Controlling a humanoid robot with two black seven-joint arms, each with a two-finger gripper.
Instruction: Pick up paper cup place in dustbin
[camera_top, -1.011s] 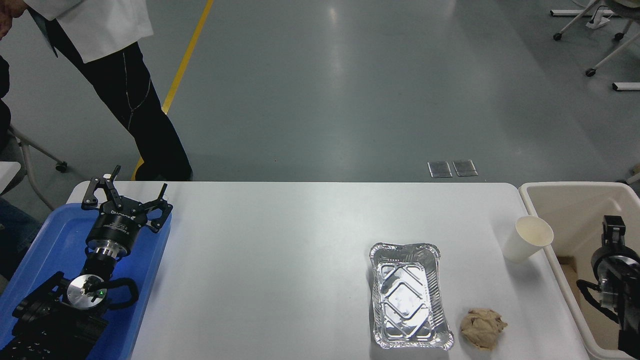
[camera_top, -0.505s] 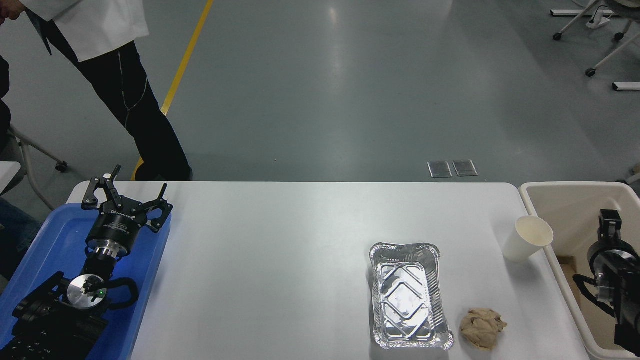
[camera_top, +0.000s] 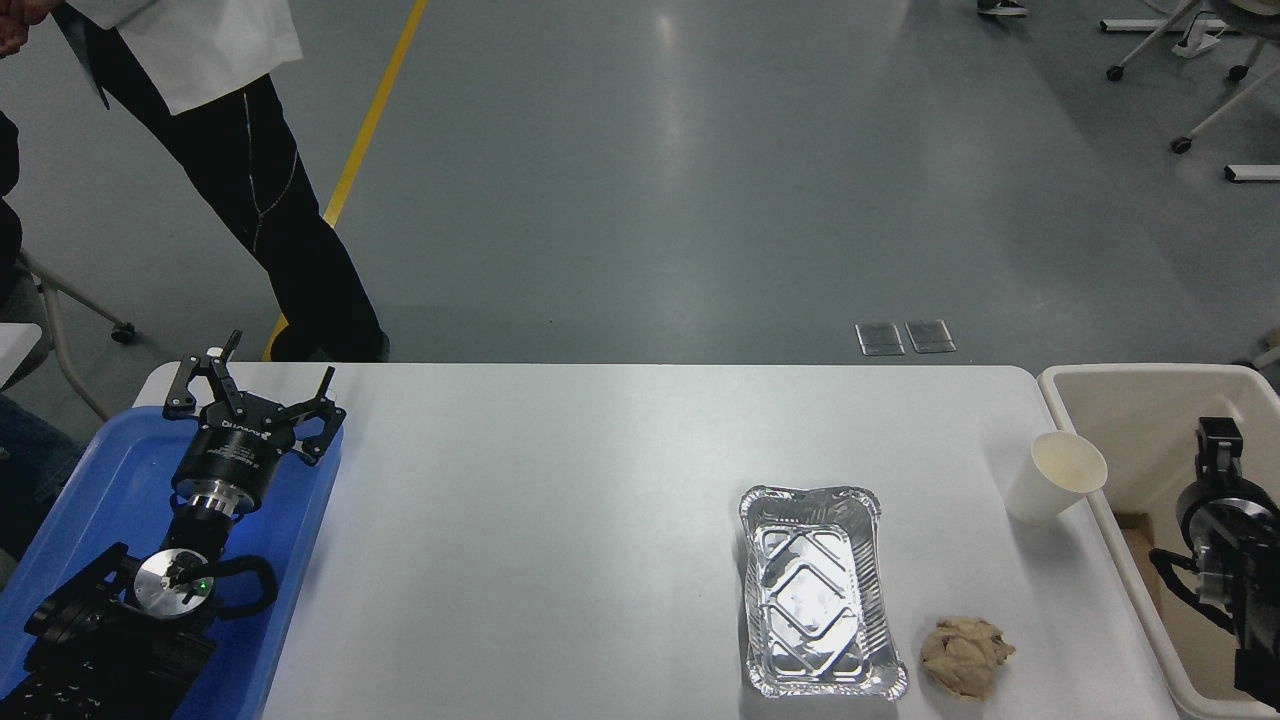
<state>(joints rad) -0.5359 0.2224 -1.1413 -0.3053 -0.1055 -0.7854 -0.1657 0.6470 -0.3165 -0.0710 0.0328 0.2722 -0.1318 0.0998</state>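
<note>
Grey floor is stretching behind the white table (camera_top: 600, 480). At three o'clock the cup (camera_top: 1055, 476) is standing upright near the table's right edge, just beside the bin (camera_top: 1070, 385) — untouched. Right gripper (camera_top: 1220, 445) is hanging over the bin, its jaw state impossible to tell. Left gripper (camera_top: 255, 385) is resting at nine o'clock over a blue tray (camera_top: 100, 470), fingers spread — grasping nothing.

a foil tray (camera_top: 818, 590) lies beside a crumpled paper wad (camera_top: 965, 655); blue tray (camera_top: 85, 500) far left.

A lab or workshop hall: grey coated floor (camera_top: 650, 180) with yellow line (camera_top: 375, 110), wheeled stands (camera_top: 1190, 60)
</note>
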